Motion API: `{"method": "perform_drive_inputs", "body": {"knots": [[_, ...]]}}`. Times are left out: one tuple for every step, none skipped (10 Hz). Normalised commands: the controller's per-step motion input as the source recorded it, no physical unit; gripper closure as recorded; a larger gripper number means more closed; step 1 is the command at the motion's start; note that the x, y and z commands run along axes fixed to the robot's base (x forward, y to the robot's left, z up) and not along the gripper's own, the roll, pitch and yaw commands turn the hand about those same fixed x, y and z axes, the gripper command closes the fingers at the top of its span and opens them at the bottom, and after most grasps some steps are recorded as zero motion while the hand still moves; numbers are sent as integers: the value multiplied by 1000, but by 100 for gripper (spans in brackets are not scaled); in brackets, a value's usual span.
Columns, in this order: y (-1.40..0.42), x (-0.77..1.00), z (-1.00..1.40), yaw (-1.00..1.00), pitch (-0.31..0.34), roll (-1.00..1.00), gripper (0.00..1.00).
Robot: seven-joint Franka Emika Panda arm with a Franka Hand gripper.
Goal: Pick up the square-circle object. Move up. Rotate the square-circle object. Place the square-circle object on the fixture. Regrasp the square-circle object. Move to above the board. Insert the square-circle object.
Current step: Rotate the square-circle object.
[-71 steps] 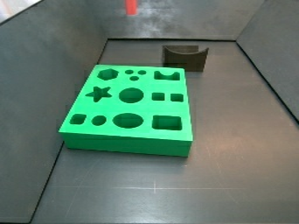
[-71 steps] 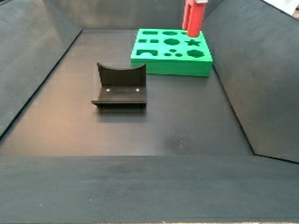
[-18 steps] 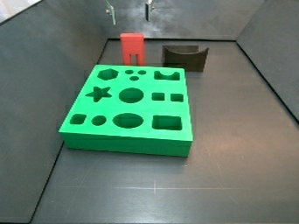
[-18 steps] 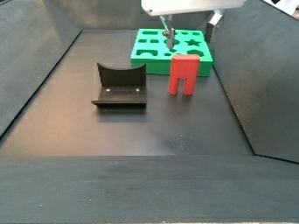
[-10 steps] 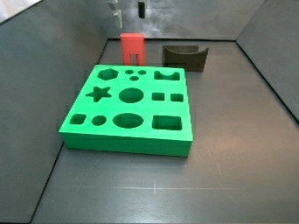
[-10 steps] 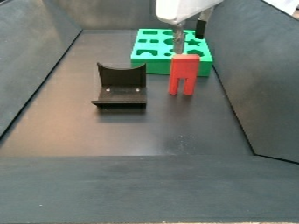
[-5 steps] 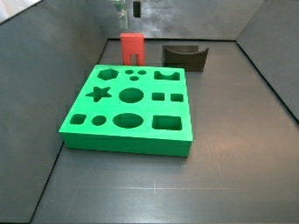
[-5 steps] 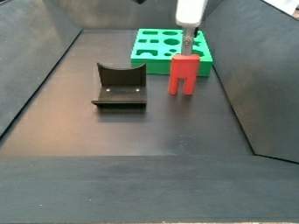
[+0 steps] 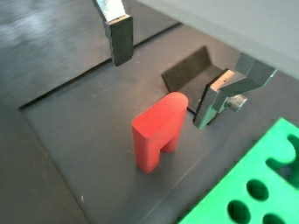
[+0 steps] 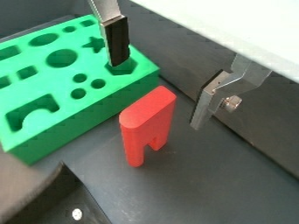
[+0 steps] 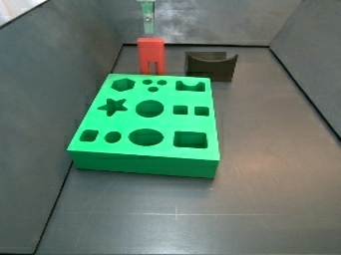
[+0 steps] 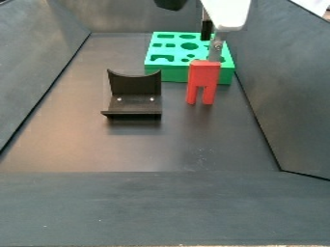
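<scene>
Where floor lies bare — square-circle object (image 9: 158, 131) upright, gripper (image 10: 162, 73) above, fingers (image 9: 121, 39) spread, empty.

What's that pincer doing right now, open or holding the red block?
Pincer: open, empty, above the red block standing on the floor.

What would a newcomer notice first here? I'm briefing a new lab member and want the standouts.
The bright green board dominates the dark floor, full of shaped holes. Next comes the red square-circle object, standing upright on its two legs on the floor just beside the board, with the dark fixture further off. The pincer hangs open above the red piece, one finger on each side, not touching it.
</scene>
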Motion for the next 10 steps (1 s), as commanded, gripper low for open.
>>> {"method": "perform_drive_inputs", "body": {"knots": [[6,33,-32,1000,7,8,0],[6,33,-32,1000,8,9,0],[6,33,-32,1000,8,9,0],[6,33,-32,1000,9,10,0],[6,33,-32,1000,9,10,0],[6,33,-32,1000,10,11,0],[6,33,-32,1000,10,12,0],[6,33,-32,1000,11,12,0],[6,33,-31,1000,12,13,0],[5,33,-31,1000,13,14,0]]}}
